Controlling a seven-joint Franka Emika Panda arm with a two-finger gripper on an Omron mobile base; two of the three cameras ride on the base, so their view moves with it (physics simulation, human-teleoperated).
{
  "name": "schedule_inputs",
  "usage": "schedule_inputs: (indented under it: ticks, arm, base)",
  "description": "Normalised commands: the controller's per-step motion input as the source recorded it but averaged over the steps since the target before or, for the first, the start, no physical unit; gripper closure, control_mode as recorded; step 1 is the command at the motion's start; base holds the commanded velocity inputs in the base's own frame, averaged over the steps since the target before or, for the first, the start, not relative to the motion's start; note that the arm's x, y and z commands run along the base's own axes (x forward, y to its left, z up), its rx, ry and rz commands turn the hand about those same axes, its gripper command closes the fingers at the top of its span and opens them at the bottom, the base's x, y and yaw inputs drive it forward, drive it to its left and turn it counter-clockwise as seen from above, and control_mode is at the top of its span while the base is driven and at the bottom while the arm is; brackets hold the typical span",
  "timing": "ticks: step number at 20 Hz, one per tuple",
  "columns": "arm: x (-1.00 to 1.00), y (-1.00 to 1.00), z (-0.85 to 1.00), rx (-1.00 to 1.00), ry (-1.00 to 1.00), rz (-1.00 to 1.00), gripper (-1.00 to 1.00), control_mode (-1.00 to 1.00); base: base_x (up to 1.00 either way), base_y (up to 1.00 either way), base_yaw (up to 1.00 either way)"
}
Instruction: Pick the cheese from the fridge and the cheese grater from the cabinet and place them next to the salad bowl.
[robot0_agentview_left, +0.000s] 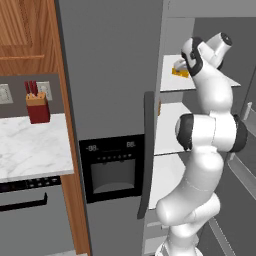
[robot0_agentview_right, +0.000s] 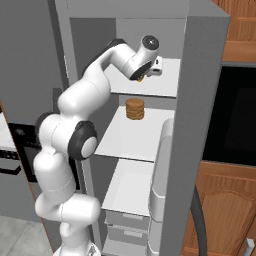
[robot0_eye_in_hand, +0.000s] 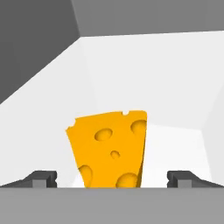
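The hand view shows the jaws spread wide, either side of the holed cheese (robot0_eye_in_hand: 109, 148). The right base view shows a brown stack (robot0_agentview_right: 134, 108) on the fridge (robot0_agentview_right: 200, 100) shelf below.

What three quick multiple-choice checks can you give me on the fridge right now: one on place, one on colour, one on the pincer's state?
1. Where is the cheese?
A. on the fridge's top white shelf
B. on the marble counter
C. in a bottom drawer

2. What colour is the knife block on the counter?
A. blue
B. red
C. green

3. How does the pincer stand?
A. shut on the cheese
B. open, one finger on each side of the cheese
C. shut and empty

Answers:
1 A, the wedge lies on the highest shelf by the hand.
2 B, the block is plainly red.
3 B, the hand view shows the fingertips wide apart, clear of the wedge.
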Motion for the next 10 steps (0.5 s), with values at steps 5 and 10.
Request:
schedule_inputs:
  ticks: [5,10]
  arm:
    - [0.25,-0.04,-0.06,0.00,0.00,0.00,-1.00,-1.00]
    - [0.08,-0.03,-0.04,0.00,0.00,0.00,-1.00,-1.00]
  base:
    - [0.00,0.00,0.00]
    - [0.00,0.00,0.00]
